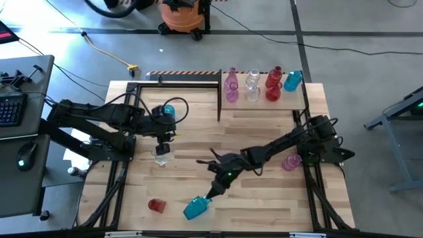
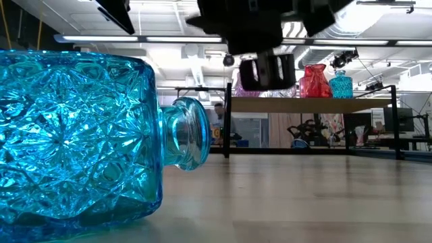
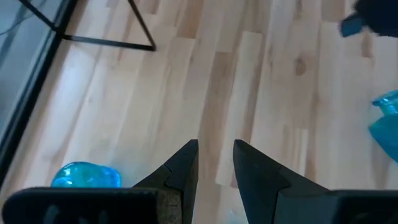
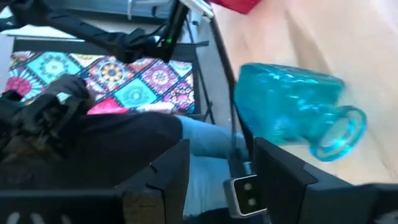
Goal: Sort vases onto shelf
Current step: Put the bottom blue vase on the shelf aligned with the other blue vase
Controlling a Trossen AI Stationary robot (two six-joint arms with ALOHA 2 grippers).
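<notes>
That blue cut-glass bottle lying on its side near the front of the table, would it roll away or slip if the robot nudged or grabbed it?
The teal cut-glass vase looks flat-sided and squarish, so it would probably slide rather than roll. Its faceted glass may be slick and brittle between the right gripper fingers. The narrow neck seems the easier hold.

I see four vases standing on the shelf [image 1: 264, 106] in a row: pink [image 1: 231, 86], clear [image 1: 252, 86], red [image 1: 273, 84], teal [image 1: 293, 80]. On the table, a cut-glass teal vase [image 1: 195, 207] lies on its side near the front edge, a squat red one [image 1: 156, 205] just beside it. A pink one [image 1: 291, 162] sits by the right arm's base, a clear one [image 1: 162, 155] and another teal one [image 1: 168, 110] (partly hidden) at left.
</notes>
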